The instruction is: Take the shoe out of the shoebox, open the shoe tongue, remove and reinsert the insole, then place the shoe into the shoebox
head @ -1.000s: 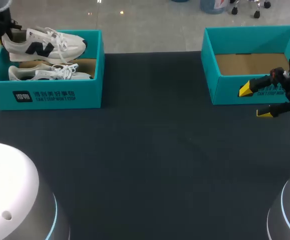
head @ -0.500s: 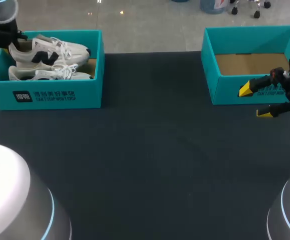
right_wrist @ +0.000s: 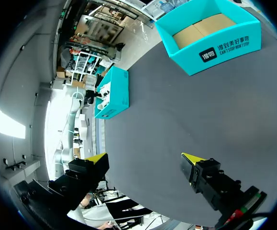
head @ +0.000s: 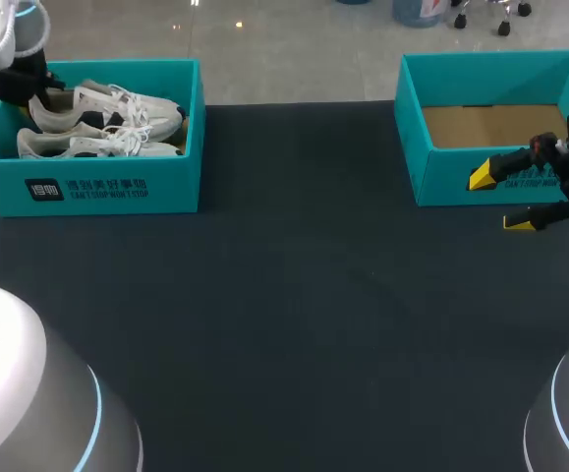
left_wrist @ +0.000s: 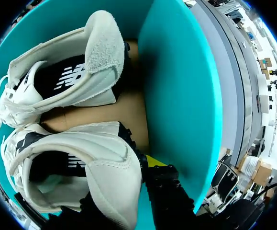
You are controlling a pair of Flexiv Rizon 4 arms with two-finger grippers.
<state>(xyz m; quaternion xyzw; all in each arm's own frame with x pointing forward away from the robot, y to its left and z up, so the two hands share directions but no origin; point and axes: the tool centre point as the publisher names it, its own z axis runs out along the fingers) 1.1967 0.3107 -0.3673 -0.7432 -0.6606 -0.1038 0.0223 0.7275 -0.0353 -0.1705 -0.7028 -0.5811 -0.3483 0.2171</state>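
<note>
My left gripper (head: pixel 19 87) clamped the heel of the shoe (head: pixel 107 103), which was inside the left box (head: pixel 97 192), just beside its mate (head: pixel 97 146). My right gripper (head: pixel 500 200) hung wide open and empty near the right box (head: pixel 481 74).

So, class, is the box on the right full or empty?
Empty: the right box shows only bare cardboard floor, in head and right wrist views.

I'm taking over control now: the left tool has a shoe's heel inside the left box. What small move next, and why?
Probably ease the left tool down slightly before opening. It is shut on the heel of the far shoe, inside the left shoebox beside the near shoe; whether the sole rests on the floor is hidden, so releasing now might drop it.
</note>
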